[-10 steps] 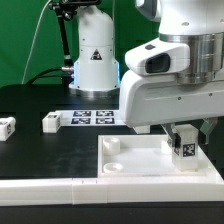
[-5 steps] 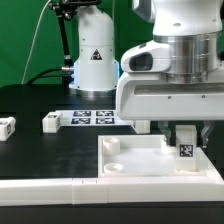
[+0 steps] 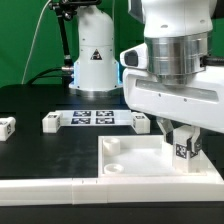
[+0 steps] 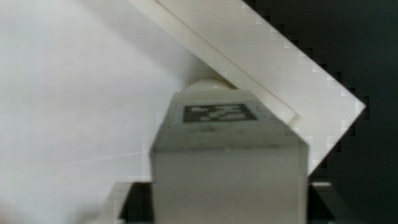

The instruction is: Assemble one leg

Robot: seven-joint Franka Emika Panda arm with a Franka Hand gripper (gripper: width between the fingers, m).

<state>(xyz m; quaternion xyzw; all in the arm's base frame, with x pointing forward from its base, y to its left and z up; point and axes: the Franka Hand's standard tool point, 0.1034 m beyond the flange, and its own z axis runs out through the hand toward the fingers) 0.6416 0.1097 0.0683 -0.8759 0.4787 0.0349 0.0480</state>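
My gripper (image 3: pixel 183 138) is shut on a leg (image 3: pixel 183 150), a small white block with a black-and-white tag, and holds it upright over the near right corner of the large flat white square panel (image 3: pixel 135 160). In the wrist view the leg (image 4: pixel 228 145) fills the middle between the dark fingers (image 4: pixel 128 202), its tag end toward the panel's edge (image 4: pixel 267 60). Three more legs lie on the black table: one (image 3: pixel 7 126) at the exterior view's left edge, one (image 3: pixel 50 122) on each side of the marker board.
The marker board (image 3: pixel 95 118) lies behind the panel. A long white bar (image 3: pixel 45 188) runs along the front edge. A white robot base (image 3: pixel 95 55) stands at the back. A round socket (image 3: pixel 112 146) shows in the panel's near left corner.
The arm has turned and shifted slightly; the held leg stays over the panel's near right corner, at the same height.
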